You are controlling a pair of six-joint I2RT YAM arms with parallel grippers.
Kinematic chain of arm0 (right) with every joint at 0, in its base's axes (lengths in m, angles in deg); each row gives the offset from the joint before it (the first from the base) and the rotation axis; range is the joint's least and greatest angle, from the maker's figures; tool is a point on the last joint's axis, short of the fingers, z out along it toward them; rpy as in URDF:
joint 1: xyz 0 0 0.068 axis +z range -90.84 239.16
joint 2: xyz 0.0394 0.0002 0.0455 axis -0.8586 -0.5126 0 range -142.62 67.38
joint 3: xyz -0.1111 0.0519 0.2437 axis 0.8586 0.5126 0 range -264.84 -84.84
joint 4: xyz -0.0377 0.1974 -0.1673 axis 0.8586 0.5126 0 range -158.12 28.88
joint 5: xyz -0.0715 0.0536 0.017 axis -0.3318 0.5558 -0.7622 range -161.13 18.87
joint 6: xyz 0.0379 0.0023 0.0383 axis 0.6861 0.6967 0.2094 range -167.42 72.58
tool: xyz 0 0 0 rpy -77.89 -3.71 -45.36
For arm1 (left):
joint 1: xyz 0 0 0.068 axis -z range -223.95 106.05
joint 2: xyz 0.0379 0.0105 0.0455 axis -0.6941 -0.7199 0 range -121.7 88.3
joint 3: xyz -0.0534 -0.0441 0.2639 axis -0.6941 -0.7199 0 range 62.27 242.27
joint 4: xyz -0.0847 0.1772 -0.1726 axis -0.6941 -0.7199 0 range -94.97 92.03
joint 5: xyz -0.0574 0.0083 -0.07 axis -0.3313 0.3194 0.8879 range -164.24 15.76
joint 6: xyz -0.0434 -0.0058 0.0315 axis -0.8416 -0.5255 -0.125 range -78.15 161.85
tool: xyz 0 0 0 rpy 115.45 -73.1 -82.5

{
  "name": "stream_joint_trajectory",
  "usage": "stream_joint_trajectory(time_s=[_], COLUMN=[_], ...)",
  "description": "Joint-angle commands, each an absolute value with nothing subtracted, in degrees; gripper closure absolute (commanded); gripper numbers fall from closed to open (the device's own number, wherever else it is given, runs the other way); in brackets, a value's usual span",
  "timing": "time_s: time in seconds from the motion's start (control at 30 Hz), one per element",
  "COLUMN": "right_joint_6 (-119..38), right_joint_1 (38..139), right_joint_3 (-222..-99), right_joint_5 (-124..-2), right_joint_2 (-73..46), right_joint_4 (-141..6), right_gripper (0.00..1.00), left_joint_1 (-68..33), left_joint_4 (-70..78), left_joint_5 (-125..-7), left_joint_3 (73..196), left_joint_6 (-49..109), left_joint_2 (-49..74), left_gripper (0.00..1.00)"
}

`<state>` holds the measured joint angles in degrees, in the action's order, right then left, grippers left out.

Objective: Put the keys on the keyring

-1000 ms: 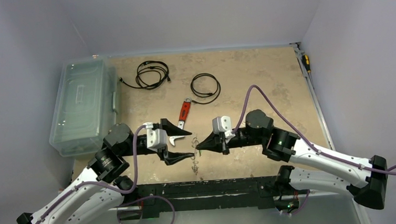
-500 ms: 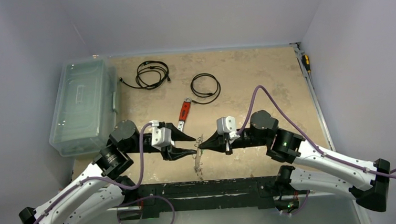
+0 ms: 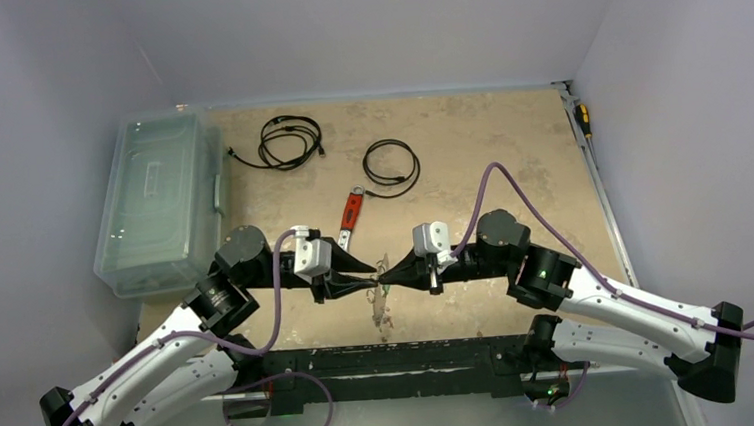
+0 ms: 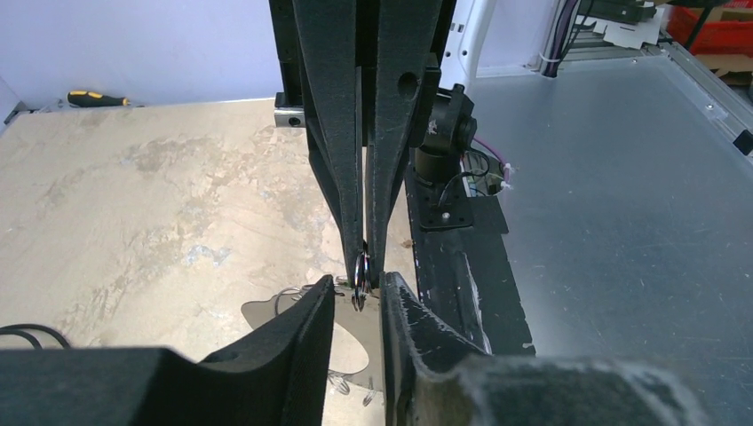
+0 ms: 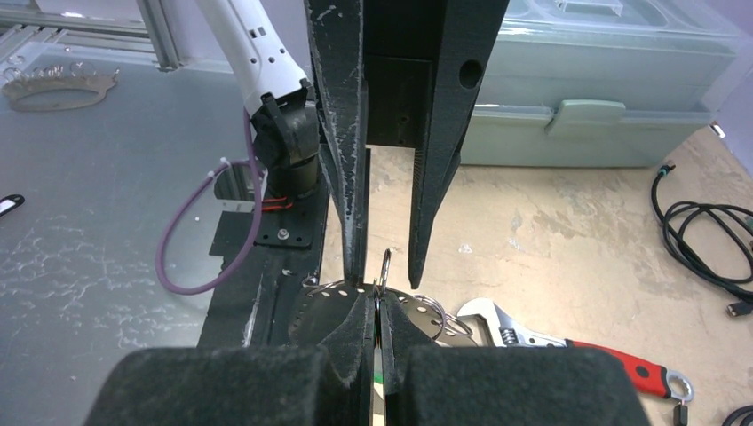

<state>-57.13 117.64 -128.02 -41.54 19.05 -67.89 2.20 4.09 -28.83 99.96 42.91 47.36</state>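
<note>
I see the right gripper clamped on the keyring, holding it above the table near its front edge. The left gripper is parted, its jaws straddling the keyring.

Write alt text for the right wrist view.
The right gripper, shut, pinches a small metal ring upright at the bottom of the frame, while the open left gripper reaches in from above and straddles it. Behind lie a red-handled adjustable wrench on the tan table, a black cable and a clear plastic box.
</note>
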Motion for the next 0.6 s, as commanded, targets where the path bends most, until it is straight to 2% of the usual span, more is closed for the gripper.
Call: stream_joint_trajectory(time_s=[0.0, 0.3, 0.57], right_joint_6=[-57.9, -58.1, -58.2], right_joint_1=[117.7, 117.7, 117.7], right_joint_3=[-131.5, -132.2, -132.2], right_joint_5=[-40.0, -39.0, -38.9], right_joint_2=[19.4, 18.1, 18.2], right_joint_4=[-69.6, -69.3, -68.8], right_gripper=[1.00, 1.00, 1.00], left_joint_1=[2.1, 2.2, 2.2], left_joint_4=[6.2, 6.2, 6.0], left_joint_5=[-27.9, -28.1, -28.1], left_joint_3=[99.8, 99.9, 100.0], left_joint_6=[42.3, 42.3, 42.3], left_joint_2=[47.3, 47.4, 47.5], left_gripper=[0.79, 0.85, 0.80])
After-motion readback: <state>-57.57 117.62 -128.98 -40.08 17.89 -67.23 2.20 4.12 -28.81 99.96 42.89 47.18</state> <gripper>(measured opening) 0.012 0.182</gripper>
